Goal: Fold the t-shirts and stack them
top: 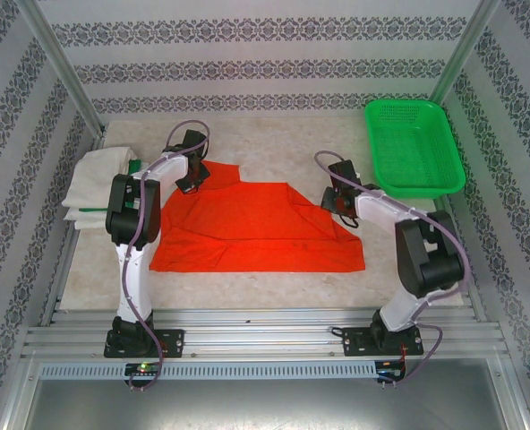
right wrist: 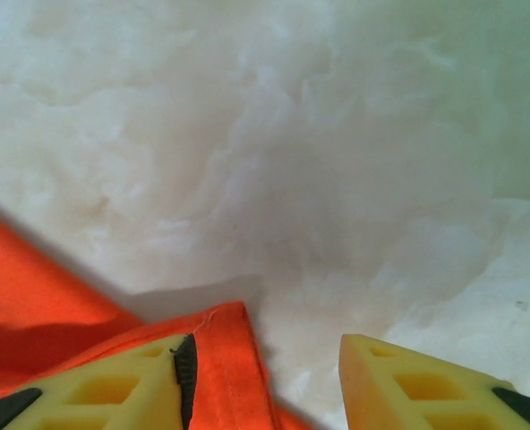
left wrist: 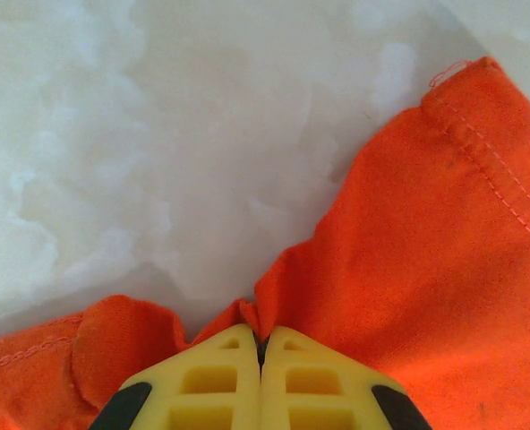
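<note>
The orange-red t-shirt [top: 256, 228] lies flat in the middle of the desk [top: 274, 148], one flap reaching out at its far left. The left pincer [left wrist: 261, 348] is pressed together on a puckered fold there, probably to carry that edge over. At the shirt's right corner the right pincer [right wrist: 267, 354] stands spread; a hem rests against one finger, unclamped. Left of the shirt sit the off-white and green t-shirts [top: 95, 188], likely the growing stack. A green mesh basket [top: 414, 148] stands beyond its far right. The desk is pale and mottled, and patterned striped walls [top: 265, 54] enclose it.
</note>
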